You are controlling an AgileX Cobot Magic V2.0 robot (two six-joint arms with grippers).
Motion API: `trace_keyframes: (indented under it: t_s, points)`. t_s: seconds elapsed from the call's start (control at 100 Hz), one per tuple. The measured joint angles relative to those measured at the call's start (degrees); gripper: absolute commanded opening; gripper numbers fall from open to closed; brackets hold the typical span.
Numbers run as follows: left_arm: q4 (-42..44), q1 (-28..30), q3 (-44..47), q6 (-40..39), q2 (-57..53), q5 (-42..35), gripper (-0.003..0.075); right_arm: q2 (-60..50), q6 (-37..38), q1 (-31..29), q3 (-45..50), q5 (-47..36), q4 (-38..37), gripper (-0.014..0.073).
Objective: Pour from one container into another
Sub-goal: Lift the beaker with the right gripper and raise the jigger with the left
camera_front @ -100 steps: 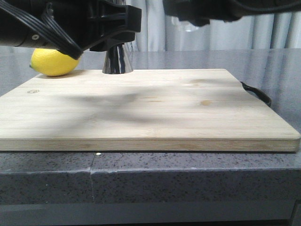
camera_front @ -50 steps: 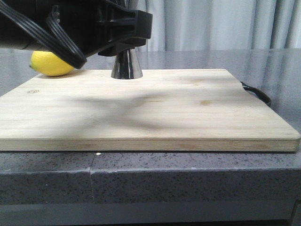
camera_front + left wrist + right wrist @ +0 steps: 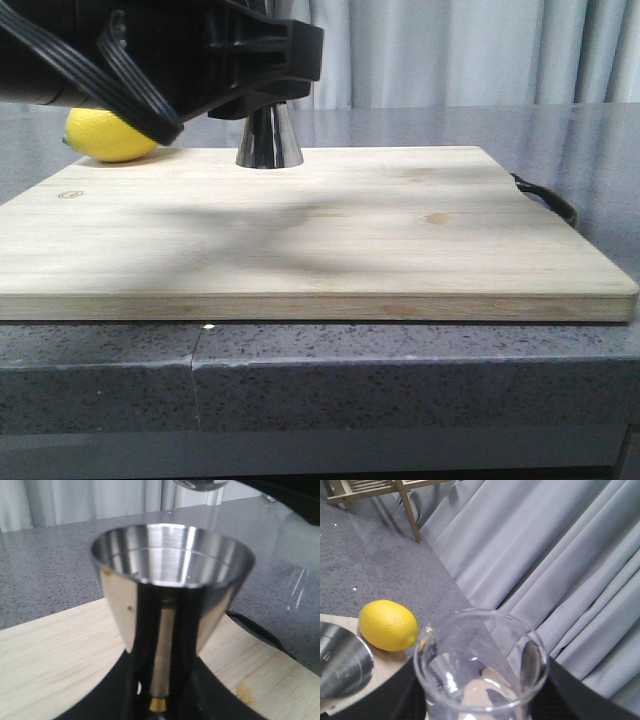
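The steel jigger (image 3: 268, 140) is held upright in the air above the far side of the wooden cutting board (image 3: 320, 240), its upper cone hidden by my left arm. In the left wrist view the jigger (image 3: 172, 575) fills the frame, and my left gripper (image 3: 160, 680) is shut on its narrow waist. The clear glass beaker (image 3: 482, 670) sits between the black fingers (image 3: 402, 692) of my right gripper (image 3: 482, 697), raised beside and above the jigger's rim (image 3: 340, 662). The beaker's glass (image 3: 200, 484) shows just above the jigger in the left wrist view. The right arm is out of the front view.
A yellow lemon (image 3: 108, 135) lies at the board's far left corner, close to the jigger. A black strap (image 3: 545, 200) hangs off the board's right edge. The board rests on a grey speckled counter (image 3: 400, 380). Grey curtains (image 3: 560, 555) and a wooden rack (image 3: 370, 487) stand behind.
Over the last second my left gripper shifted the jigger slightly to the right. The right arm, seen then along the top of the front view, has left that view. Both grippers still moved a little in the last half second.
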Motion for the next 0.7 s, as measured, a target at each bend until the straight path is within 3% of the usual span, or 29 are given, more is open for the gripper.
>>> trace_keyframes:
  t_s: [0.18, 0.7]
  points:
    - [5.48, 0.0, 0.0, -4.37, 0.0, 0.0, -0.0019, 0.0, 0.0, 0.04, -0.15, -0.34, -2.56, 0.0307]
    - [10.83, 0.0, 0.0, -7.88, 0.0, 0.1, -0.0019, 0.0, -0.08, 0.04, -0.15, -1.71, -9.29, 0.0307]
